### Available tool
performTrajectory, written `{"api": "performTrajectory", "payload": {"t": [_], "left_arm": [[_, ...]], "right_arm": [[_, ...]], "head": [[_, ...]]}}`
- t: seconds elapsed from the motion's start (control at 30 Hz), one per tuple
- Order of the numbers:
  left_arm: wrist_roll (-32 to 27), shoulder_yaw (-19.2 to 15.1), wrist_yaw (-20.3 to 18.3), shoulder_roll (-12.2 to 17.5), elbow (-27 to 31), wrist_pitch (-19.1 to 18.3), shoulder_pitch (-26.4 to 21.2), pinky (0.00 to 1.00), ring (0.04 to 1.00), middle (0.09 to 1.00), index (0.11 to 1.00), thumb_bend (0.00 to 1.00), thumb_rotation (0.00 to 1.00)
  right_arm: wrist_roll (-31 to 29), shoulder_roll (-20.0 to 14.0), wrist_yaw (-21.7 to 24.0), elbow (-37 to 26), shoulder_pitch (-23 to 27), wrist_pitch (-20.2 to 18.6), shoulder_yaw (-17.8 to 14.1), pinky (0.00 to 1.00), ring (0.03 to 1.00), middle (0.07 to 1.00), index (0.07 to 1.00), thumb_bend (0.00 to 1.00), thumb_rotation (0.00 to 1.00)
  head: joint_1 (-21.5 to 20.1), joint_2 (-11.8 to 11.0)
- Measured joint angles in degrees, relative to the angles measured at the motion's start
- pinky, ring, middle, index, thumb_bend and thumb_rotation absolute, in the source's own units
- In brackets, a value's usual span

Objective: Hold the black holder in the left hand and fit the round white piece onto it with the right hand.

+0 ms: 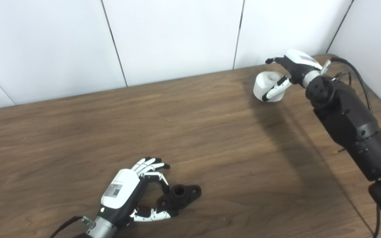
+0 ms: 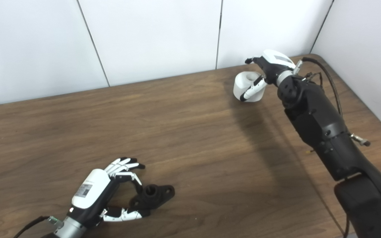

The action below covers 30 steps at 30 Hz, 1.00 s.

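Your left hand (image 1: 129, 193) closes fingers and thumb around the flanged black plastic holder (image 1: 180, 195), which lies on the brown wooden table (image 1: 210, 142) at near left. At far right, your right hand (image 1: 289, 71) is open around the round white piece (image 1: 266, 84).

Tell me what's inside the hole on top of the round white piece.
The round white piece, at the right hand, shows only a shaded round recess on top; nothing visible sits in it. Its bottom is out of sight.
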<state>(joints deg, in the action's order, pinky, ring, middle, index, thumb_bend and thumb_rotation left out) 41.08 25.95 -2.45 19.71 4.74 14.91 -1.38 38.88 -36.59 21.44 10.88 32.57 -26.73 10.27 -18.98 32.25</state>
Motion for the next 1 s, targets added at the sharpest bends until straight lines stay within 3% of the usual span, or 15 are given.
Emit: {"api": "performTrajectory", "payload": {"t": [0.13, 0.33, 1.0], "left_arm": [[0.1, 0.1, 0.0, -0.1, 0.1, -0.2, 0.0, 0.92, 0.904, 0.828, 0.490, 0.51, 0.06], [0.1, 0.4, 0.0, -0.2, 0.4, -0.9, 0.1, 0.93, 0.904, 0.828, 0.490, 0.51, 0.06], [0.3, 0.9, 0.1, -1.0, 0.0, -1.6, -0.6, 0.91, 0.892, 0.820, 0.489, 0.51, 0.06]], "right_arm": [[0.1, 0.0, 0.2, 1.2, 1.2, 0.0, -0.2, 0.92, 1.000, 0.939, 0.816, 0.90, 0.23], [0.6, -0.5, 0.9, 2.0, 1.9, 0.0, 0.4, 1.00, 1.000, 0.935, 0.792, 0.88, 0.25], [2.1, -3.5, 2.9, 4.9, 3.0, 1.5, 3.5, 0.99, 0.981, 0.904, 0.733, 0.88, 0.24]], "head": [[0.1, 0.6], [0.7, 0.6], [1.0, 1.1]]}}
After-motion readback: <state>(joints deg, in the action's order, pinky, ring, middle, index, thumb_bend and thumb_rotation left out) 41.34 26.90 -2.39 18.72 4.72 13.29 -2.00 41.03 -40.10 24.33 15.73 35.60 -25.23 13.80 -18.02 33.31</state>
